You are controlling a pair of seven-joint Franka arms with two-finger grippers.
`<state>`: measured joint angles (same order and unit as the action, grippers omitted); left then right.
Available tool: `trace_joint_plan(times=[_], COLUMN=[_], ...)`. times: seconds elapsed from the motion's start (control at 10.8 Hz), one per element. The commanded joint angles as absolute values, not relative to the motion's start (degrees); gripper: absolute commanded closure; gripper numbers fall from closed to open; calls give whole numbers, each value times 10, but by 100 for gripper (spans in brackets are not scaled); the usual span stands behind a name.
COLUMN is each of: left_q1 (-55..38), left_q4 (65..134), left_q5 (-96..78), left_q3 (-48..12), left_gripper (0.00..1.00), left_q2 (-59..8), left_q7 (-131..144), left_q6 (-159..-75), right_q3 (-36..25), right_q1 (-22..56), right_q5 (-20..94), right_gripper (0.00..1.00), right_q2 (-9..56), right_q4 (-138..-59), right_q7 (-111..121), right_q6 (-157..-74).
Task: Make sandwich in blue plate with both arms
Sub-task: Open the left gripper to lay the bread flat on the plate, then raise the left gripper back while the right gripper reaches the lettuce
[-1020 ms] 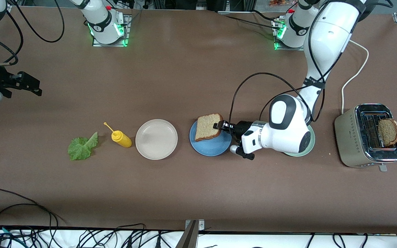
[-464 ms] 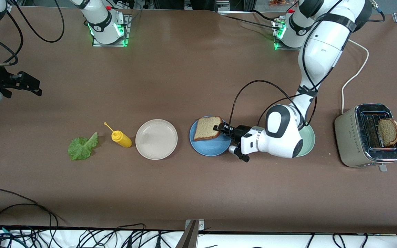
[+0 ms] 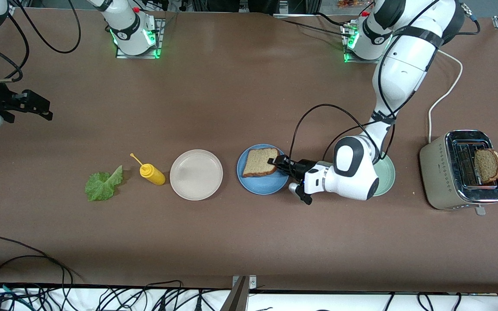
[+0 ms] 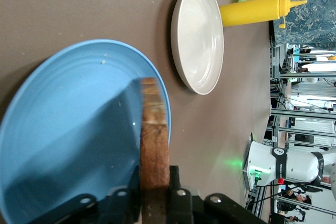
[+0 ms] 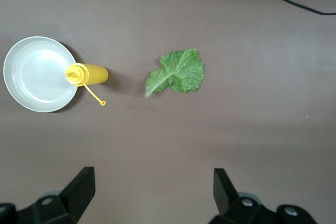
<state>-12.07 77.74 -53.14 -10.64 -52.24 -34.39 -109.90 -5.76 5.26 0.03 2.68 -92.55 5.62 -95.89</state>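
Brown surface [image 3: 231,86] carries a row of things: lettuce [image 3: 102,183], a yellow bottle [image 3: 151,174], a beige plate [image 3: 196,174], the blue plate [image 3: 263,185], a green plate [image 3: 386,172] and a toaster [image 3: 461,170] with a bread slice [image 3: 487,165] in it. Another slice [image 3: 260,161] lies on the blue plate, its crust edge between the left hand's [image 3: 273,161] fingers [image 4: 177,195], which are opening to let it go. Right hand [image 3: 37,108] waits spread open above the surface at its own arm's end.
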Motion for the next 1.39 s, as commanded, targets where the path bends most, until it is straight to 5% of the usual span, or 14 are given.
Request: trace_joint_plan(times=[0.0, 0.65, 1.3], left_q1=[-104, -63, -41], left_q4=[771, 770, 766], left_q5=[-533, -254, 7], left_q3=[-102, -101, -113], left_gripper=[0, 0, 0], left_q2=[-523, -439, -224], left_q7=[-372, -362, -121], left_q6=[-1087, -1041, -870], right_q3=[-55, -59, -61], right_q1=[53, 47, 38], right_q5=[-1, 1, 0], right_gripper=[0, 0, 0], right_q2=[25, 27, 52], right_q4=[-920, -921, -925], right_q7=[60, 64, 86], right_q6=[-956, -960, -958])
